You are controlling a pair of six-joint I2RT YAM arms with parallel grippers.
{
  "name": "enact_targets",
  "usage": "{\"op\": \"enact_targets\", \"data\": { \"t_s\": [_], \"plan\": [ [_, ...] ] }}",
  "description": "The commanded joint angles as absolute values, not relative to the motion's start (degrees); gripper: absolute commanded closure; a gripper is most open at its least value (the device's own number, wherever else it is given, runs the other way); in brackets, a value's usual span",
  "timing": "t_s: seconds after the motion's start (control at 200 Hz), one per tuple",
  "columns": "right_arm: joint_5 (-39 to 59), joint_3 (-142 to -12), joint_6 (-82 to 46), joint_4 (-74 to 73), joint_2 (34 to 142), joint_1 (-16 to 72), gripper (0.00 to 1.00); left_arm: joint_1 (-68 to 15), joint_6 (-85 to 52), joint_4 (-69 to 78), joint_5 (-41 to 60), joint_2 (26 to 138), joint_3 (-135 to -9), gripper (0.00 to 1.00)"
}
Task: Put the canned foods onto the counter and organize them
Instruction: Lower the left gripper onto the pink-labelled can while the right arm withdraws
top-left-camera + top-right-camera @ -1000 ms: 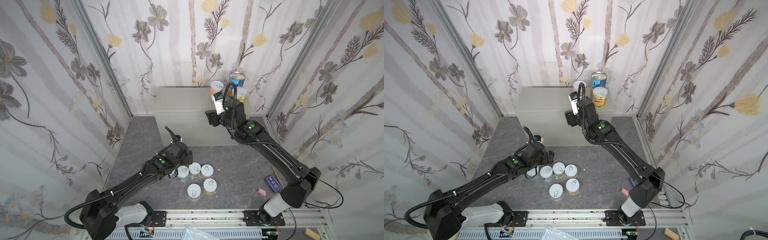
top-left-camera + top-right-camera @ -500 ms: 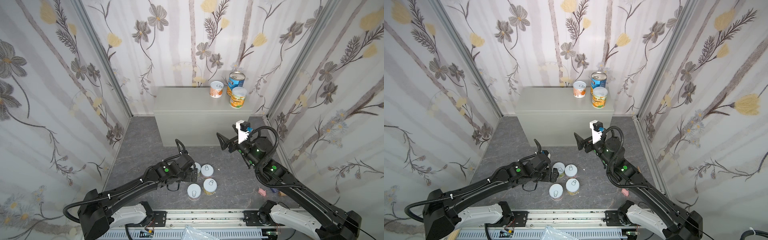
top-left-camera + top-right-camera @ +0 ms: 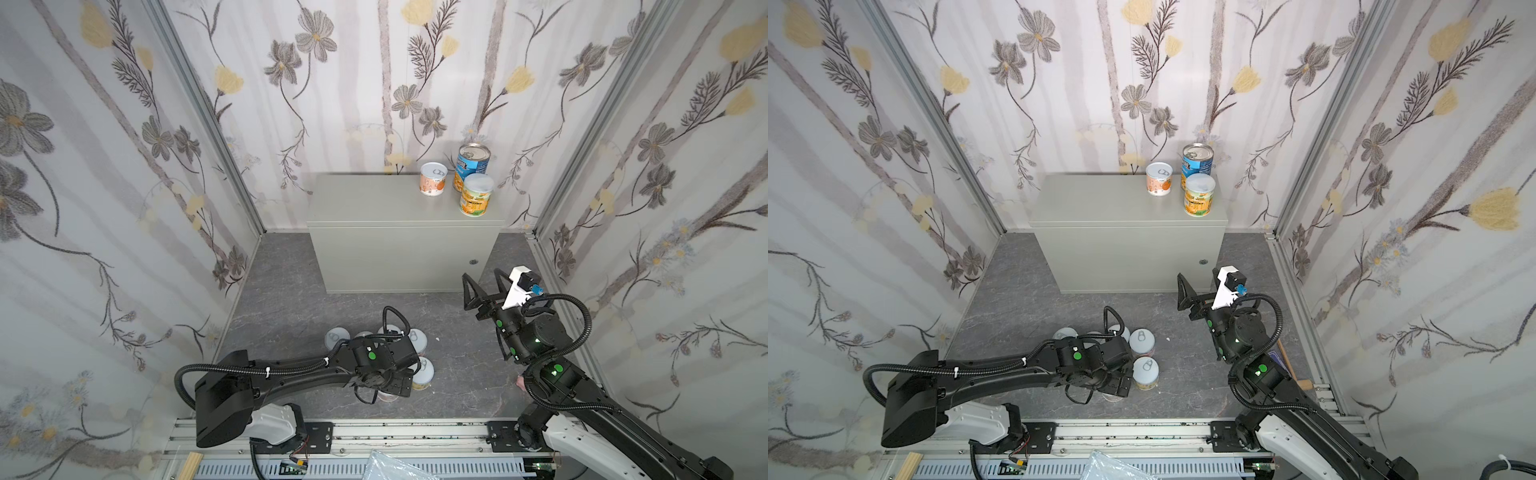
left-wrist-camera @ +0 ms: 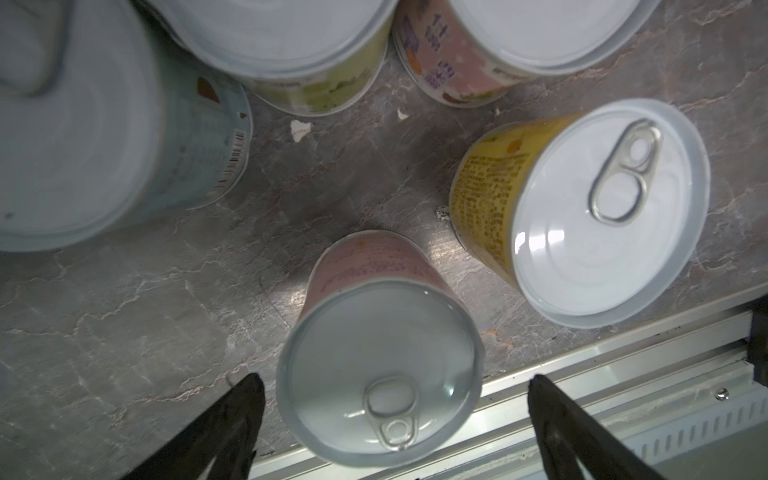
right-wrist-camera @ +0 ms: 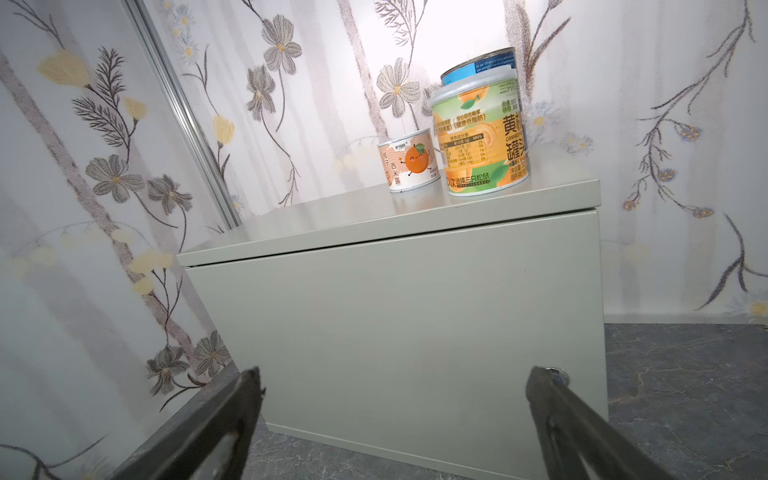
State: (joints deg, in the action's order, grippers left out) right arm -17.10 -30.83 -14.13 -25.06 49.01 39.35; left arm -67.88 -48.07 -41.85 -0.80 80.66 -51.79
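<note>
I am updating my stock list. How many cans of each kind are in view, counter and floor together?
Short cans with white pull-tab lids: 7 (6 on the floor, some partly hidden)
Tall blue can: 1
Orange-yellow can with plastic lid: 1
Total: 9

We take this for a robotics lab test cell, dressed to look homely. Floral wallpaper covers three flat wall panels held by bare aluminium posts. A slotted aluminium rail along the front carries the bases of two black robot arms, the left arm and the right arm. The floor is a dark marbled sheet. A plain grey metal cabinet serves as the bench, with food cans standing on it.
</note>
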Motion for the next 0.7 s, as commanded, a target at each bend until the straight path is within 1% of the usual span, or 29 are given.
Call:
{"op": "enact_targets", "data": {
  "t_s": [0.0,0.18,0.265,0.395,0.53,0.694],
  "plan": [
    [-18.5,-30.4,-15.5,-26.7,48.4,39.4,0.00,-68.0,-46.6,-41.7,-0.2,82.4,-52.5,0.00],
    [-19.7,-28.5,-16.6,-28.3,46.6,39.5,0.00,-68.0,-42.7,-48.1,-0.2,86.6,-57.1,0.00],
    [-19.9,-27.8,-17.0,-28.8,45.8,39.5,0.00,-68.0,-41.1,-49.5,-0.6,88.3,-57.0,0.00],
    [-20.1,-27.9,-17.5,-28.0,44.8,39.5,0.00,-68.0,-38.9,-47.5,1.8,90.4,-56.4,0.08],
    [-20.5,-27.9,-17.6,-27.0,44.0,39.5,0.00,-67.6,-36.6,-46.8,3.0,90.4,-56.1,0.14],
    [-20.5,-28.2,-18.4,-26.1,43.4,39.5,0.00,-66.6,-35.1,-44.5,3.9,91.0,-55.0,0.17]
  ]
}}
